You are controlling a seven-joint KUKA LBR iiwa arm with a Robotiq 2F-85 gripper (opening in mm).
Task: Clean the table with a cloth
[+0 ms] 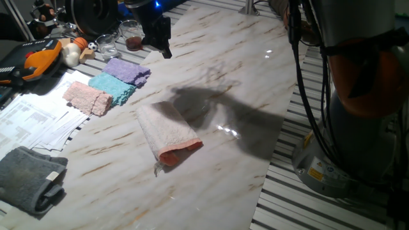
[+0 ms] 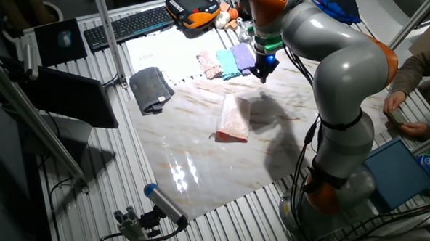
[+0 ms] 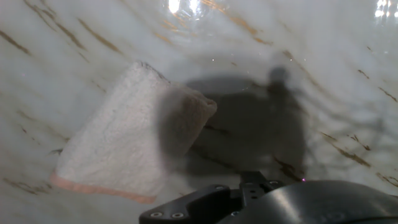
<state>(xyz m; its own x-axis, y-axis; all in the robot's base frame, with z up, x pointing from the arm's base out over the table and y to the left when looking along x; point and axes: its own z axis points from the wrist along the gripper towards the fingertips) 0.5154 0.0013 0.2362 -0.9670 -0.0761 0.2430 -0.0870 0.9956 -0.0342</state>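
Above the counter [image 1: 255, 76] | your tool [image 1: 161, 38] is hovering clear, fingers shut | cloth [image 1: 167, 133] is lying folded, ungrasped, waiting for pickup.

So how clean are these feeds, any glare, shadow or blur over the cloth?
Hand view: soft overall, the arm's shadow covers one end of the cloth, glare at the top edge of the table. One fixed view: shadow on the cloth's far end, a small glint beside it. The other fixed view: bright reflections near the front edge, cloth shaded at its far right corner.
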